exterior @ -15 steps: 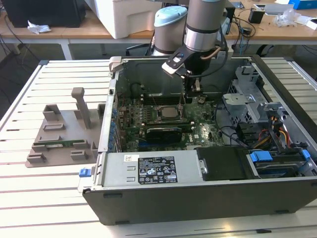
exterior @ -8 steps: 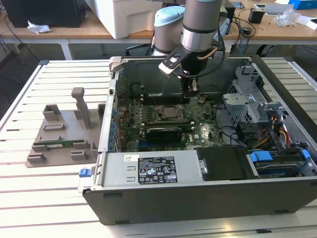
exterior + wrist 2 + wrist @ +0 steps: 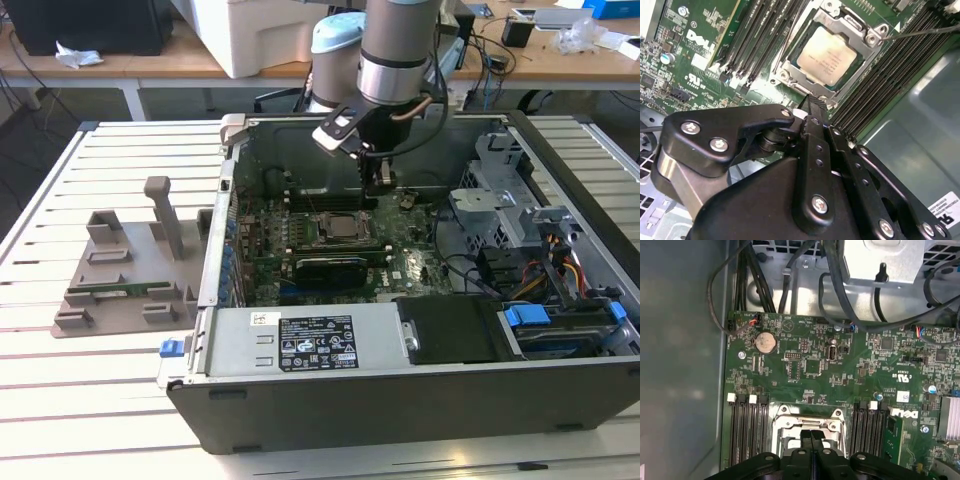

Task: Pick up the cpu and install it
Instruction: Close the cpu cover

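Just beyond the gripper (image 3: pixel 810 102), jaws pressed together, the cpu (image 3: pixel 827 55) sits in its socket (image 3: pixel 783 75): likely light, rigid, fragile, best gripped by edges.

Robotics lab or electronics workshop: robot arm (image 3: pixel 398 60) over an open computer case (image 3: pixel 400 405) on a slatted worktable (image 3: pixel 80 400), cluttered desks (image 3: pixel 185 62) with cables (image 3: pixel 487 55) behind.
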